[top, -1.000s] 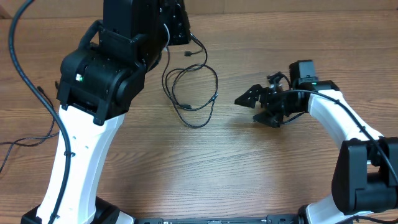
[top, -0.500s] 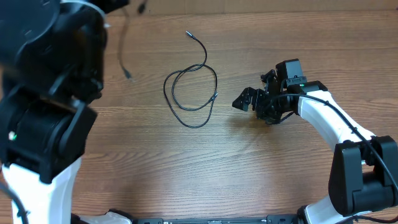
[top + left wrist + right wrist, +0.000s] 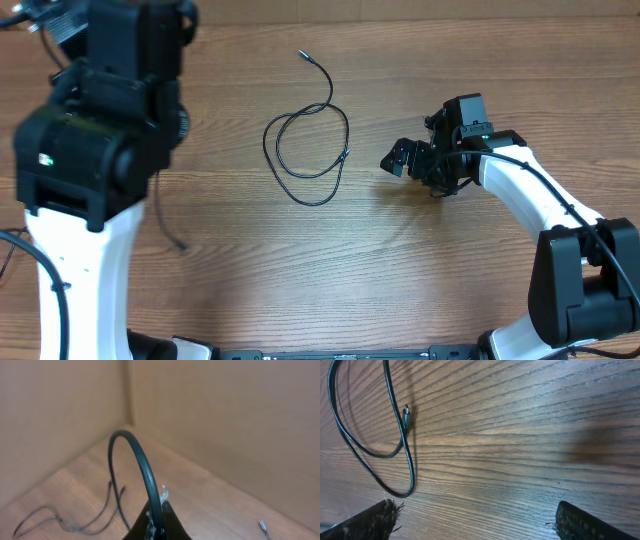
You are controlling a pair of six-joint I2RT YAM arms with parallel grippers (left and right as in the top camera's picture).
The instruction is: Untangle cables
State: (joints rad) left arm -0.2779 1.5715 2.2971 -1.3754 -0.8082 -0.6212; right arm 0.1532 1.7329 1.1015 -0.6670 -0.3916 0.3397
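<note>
the left arm has swung from the upper middle of the overhead view to the far left and now stands high, close under the camera. it took a cord along: in the left wrist view the left tool is pinched tight on the held cable, which arches up out of the tips. a thin black strand hanging below the arm at the left of the overhead view is probably its tail, though i cannot trace it all the way.

a second ago that cord ran into the bunch at the centre. now only the looped cable lies there on the tabletop, in a loose ring with one end trailing toward the upper middle. its silver-tipped plug shows at the upper left of the right wrist view. the two cords look separated, so the untangling seems largely done, with the lifted cord yet to be laid down apart.

the right tool has barely shifted. it hovers just right of the loop, spread wide and holding nothing.

no brand, label or writing is legible anywhere.
</note>
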